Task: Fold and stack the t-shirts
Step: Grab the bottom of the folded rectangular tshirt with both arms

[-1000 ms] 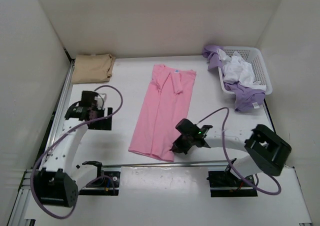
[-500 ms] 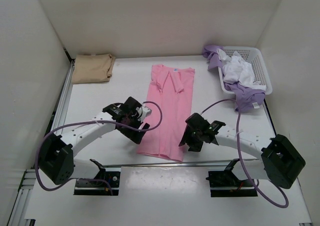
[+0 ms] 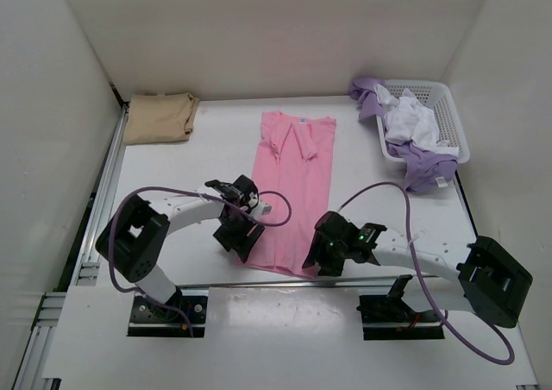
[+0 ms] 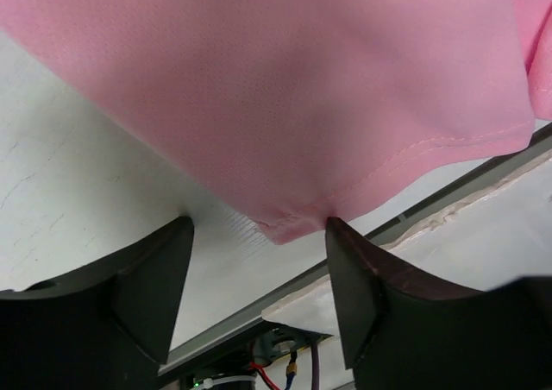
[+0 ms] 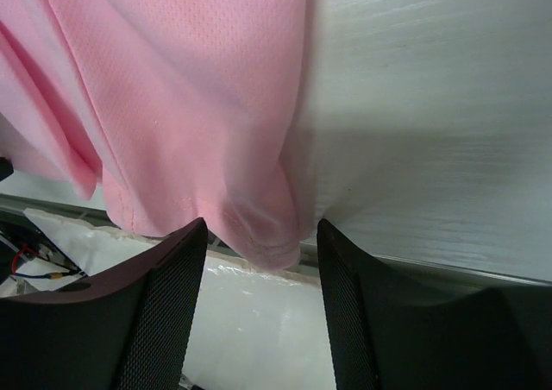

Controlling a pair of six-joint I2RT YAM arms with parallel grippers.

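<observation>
1. Left gripper [image 4: 259, 228]: the jaws are spread and straddle one hem corner of the pink shirt [image 4: 285, 88], pinching nothing. The corner sits nearer one finger, so closing could nudge it out instead of trapping it.
2. Right gripper [image 5: 259, 235]: it is likewise spread, with the other, bunched hem corner between its fingers. The cloth looks layered here, so a shallow bite may take only the top layer and the fold would open on lifting.
3. Just beneath both grippers, the hem lies at the table [image 5: 414, 148] edge, where fingers driven lower could snag.
4. Ahead of the grippers, the shirt lies flat. Unequal lifts would skew the fold.
5. Well apart, the tan shirt [image 3: 159, 118] lies folded far left. The white shirt [image 3: 410, 118] and lavender shirt [image 3: 423, 166] are in the basket [image 3: 455, 127] far right.
</observation>
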